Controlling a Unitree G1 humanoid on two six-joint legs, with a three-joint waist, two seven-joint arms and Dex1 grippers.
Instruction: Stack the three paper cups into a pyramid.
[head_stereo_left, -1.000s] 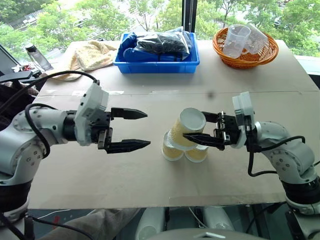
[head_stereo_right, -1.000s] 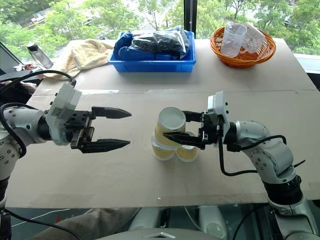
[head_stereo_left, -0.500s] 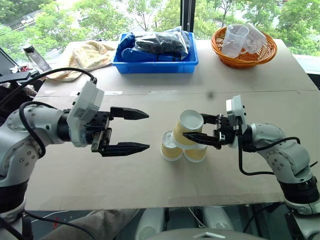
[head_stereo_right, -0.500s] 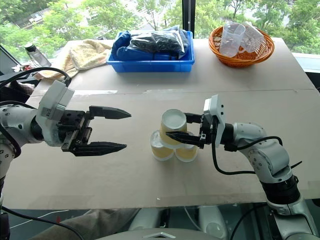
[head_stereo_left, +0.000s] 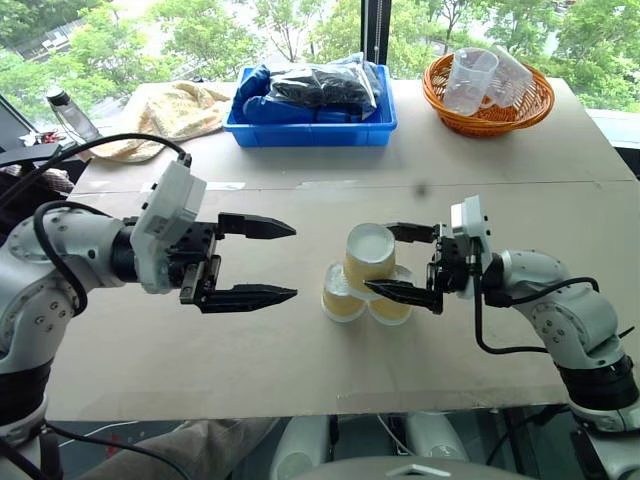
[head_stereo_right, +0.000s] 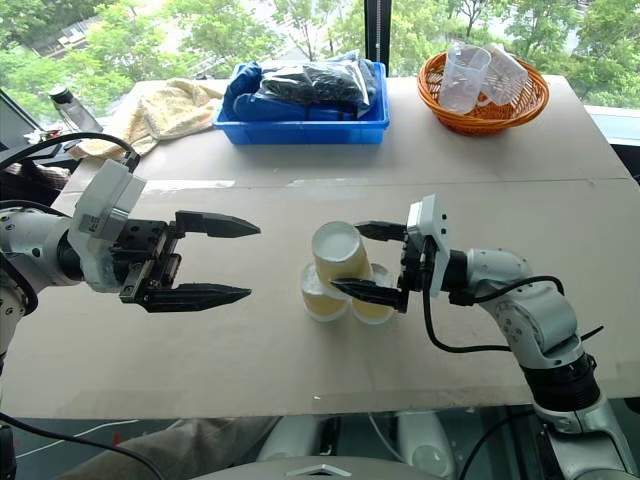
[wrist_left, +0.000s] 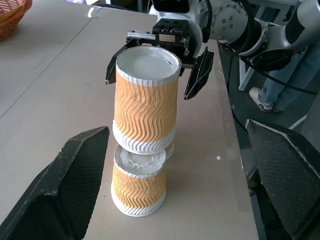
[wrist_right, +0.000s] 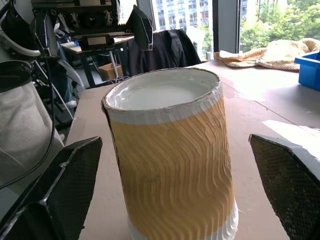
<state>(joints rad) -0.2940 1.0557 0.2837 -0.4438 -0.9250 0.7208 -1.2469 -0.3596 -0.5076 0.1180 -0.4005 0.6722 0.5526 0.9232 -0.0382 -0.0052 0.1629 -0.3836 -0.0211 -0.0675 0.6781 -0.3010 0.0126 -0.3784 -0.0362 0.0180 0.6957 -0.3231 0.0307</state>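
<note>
Three yellow-tan paper cups stand upside down mid-table as a pyramid. The top cup (head_stereo_left: 366, 257) rests on the left base cup (head_stereo_left: 338, 298) and the right base cup (head_stereo_left: 393, 306). My right gripper (head_stereo_left: 379, 258) reaches in from the right, open, its fingers standing off either side of the top cup. In the left wrist view the top cup (wrist_left: 146, 95) sits on a lower cup (wrist_left: 138, 182), with a gap between it and the right gripper's fingers (wrist_left: 199, 75). My left gripper (head_stereo_left: 294, 260) hovers open to the left of the cups, holding nothing.
At the table's far edge stand a blue bin (head_stereo_left: 312, 128) of dark bags and an orange basket (head_stereo_left: 490, 108) with clear measuring cups. A towel (head_stereo_left: 180, 110) and a bottle (head_stereo_left: 72, 112) lie at the far left.
My right gripper was shut on the top cup and has opened, letting it go. The cup now sits more upright on the two base cups. The left gripper has stayed in place.
</note>
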